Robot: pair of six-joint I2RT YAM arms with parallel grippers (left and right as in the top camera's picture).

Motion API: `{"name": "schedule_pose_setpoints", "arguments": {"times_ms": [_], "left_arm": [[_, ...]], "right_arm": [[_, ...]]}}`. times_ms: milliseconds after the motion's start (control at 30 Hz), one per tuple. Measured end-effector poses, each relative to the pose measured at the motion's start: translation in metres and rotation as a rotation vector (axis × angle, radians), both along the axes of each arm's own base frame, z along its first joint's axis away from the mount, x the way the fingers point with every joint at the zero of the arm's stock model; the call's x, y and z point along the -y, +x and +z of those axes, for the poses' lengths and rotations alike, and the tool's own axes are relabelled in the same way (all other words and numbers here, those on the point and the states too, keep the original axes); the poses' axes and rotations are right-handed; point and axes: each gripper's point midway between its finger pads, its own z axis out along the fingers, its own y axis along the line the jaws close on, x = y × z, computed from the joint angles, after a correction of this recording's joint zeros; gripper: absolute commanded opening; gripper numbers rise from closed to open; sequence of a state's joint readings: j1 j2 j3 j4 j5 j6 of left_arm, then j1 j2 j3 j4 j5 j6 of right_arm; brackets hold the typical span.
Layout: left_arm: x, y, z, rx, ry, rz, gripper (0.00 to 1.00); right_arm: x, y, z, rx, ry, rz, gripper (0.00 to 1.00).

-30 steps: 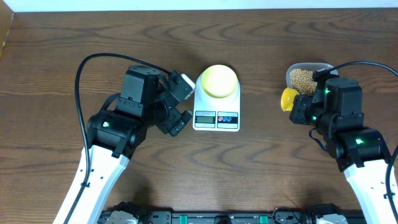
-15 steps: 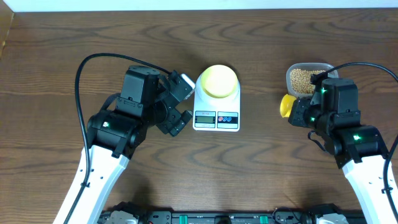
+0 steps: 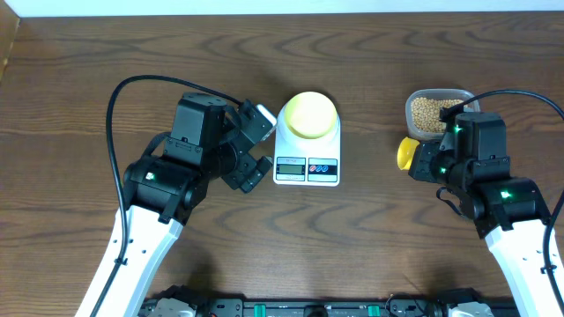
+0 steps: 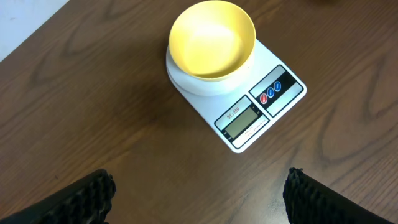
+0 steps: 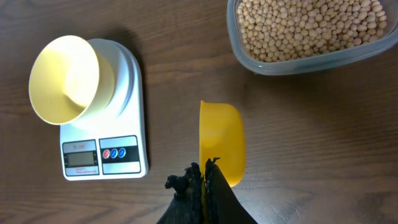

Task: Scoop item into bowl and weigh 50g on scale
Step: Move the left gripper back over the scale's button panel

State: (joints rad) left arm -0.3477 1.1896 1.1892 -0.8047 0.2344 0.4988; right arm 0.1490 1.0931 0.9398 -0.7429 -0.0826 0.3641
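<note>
I hold the yellow scoop (image 5: 221, 140) pinched in my right gripper (image 5: 204, 177); beans (image 5: 311, 25) in tub (image 5: 235, 37) ahead-right of it. Left gripper (image 4: 199, 193) wide, empty; bowl (image 4: 211, 37) on scale (image 4: 273, 93) to its right.

The scale (image 3: 307, 151) is white, with a grey display (image 4: 241, 121) and red and blue buttons (image 4: 270, 92). The bowl (image 3: 308, 114) on it is pale yellow. Right of the scale are tan beans (image 5: 311, 25) in a clear tub (image 5: 280, 65) and a bright yellow scoop (image 5: 222, 140). The table (image 3: 352, 246) is dark brown woodgrain.
</note>
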Motion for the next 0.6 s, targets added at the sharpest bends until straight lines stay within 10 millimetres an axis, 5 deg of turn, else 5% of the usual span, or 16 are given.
{"name": "schedule_pose_setpoints", "arguments": {"times_ms": [600], "left_arm": [[0.0, 0.0, 0.0, 0.0, 0.0, 0.0, 0.89]], "right_arm": [[-0.003, 0.021, 0.008, 0.075, 0.004, 0.007, 0.01]]}}
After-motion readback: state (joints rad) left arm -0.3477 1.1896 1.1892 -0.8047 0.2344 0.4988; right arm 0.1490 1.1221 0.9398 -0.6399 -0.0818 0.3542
